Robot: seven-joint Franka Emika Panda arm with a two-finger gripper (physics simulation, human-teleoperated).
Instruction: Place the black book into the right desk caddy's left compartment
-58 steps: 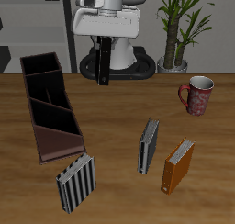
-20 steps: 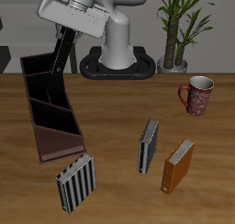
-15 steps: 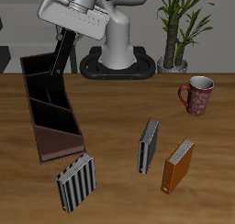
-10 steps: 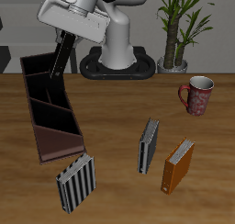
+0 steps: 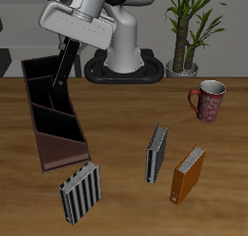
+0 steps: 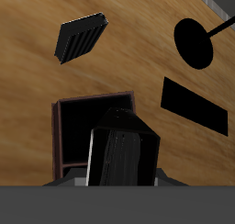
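My gripper [image 5: 69,46] is shut on the black book [image 5: 63,70] and holds it upright and tilted, just above the back end of the right desk caddy [image 5: 60,151]. The caddy is a long maroon box with a black inside, split by dividers. It lies lengthwise from the table's back towards its front. In the wrist view the black book [image 6: 124,156] hangs over the caddy's open end section [image 6: 81,127]. The book's lower edge shows lower in the outside view than the caddy's back rim; I cannot tell whether they touch.
A striped grey-and-black book [image 5: 80,191] stands at the caddy's front end and shows in the wrist view [image 6: 81,37]. A dark book [image 5: 156,153] and an orange book [image 5: 188,174] stand mid-table. A red mug [image 5: 207,99] and a potted plant [image 5: 187,32] are farther back.
The arm swung the black book from in front of the robot's base over to the caddy's back end. In the last second it sank slightly towards the caddy.
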